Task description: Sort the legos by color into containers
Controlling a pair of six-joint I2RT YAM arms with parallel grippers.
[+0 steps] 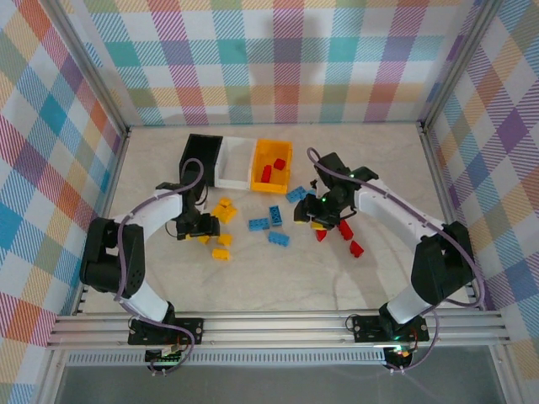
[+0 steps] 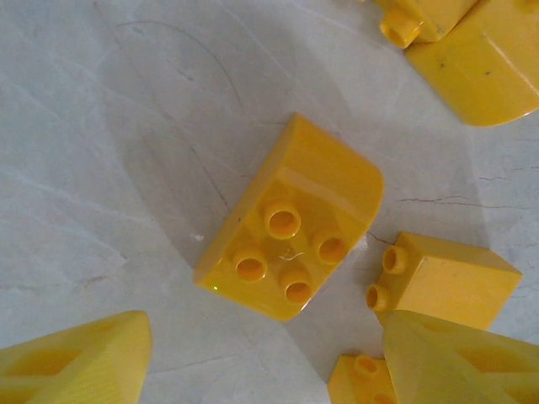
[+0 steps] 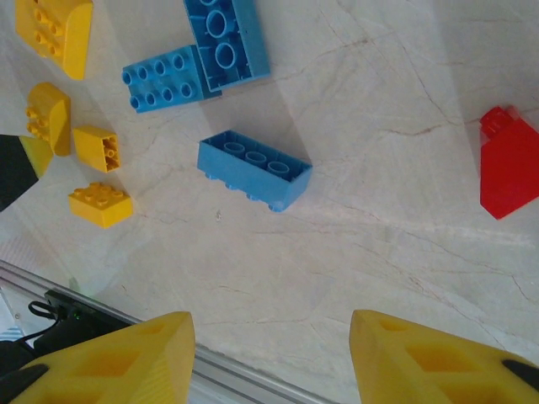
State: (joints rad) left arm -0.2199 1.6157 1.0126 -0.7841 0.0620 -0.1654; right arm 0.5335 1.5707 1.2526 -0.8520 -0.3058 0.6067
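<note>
left claw hangs low over the yellow legos, fingers wide apart and holding nothing. a rounded yellow brick lies studs up on the bench, just ahead of them. i judge the step in hand is picking this brick. the next move calls for going down around it, gripping its sides and carrying it to a bin; which one takes yellow i cannot tell. behind stand the black bin, white bin and yellow-orange bin, touching in a row, the last one holding red bricks. blue bricks lie in the middle. right claw hovers over bare bench, also wide and empty, a red brick near. the bench is pale with fine veins, and checked walls surround it.
</note>
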